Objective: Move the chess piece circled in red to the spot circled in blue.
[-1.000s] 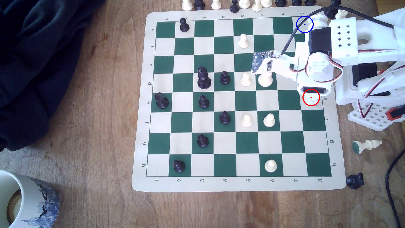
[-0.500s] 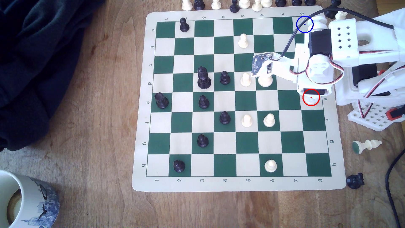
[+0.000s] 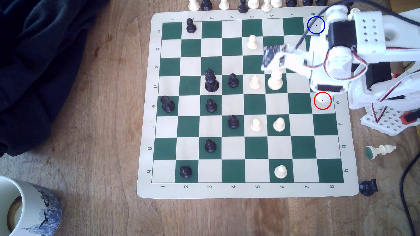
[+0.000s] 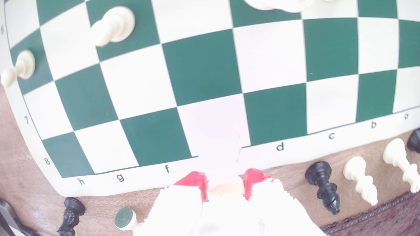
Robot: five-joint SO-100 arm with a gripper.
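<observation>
Sitting between the gripper's (image 4: 225, 186) red fingertips: the rook (image 4: 225, 189).

**Setting: home tabletop**

Domestic room, not a lab bench. Evidence: worn wooden table (image 3: 91, 136) with knots and stains; printed ceramic mug (image 3: 27, 208) at the corner farthest from the pincer (image 4: 225, 183); dark rumpled cloth (image 3: 34, 68) across the board from it; patterned rug (image 4: 375, 215) past the table edge just behind it. Roll-up chess mat (image 3: 145, 113), spare pieces loose alongside.

The chess piece (image 4: 223, 188) between the pincer's (image 4: 225, 185) red tips is washed out, shape unclear.
</observation>
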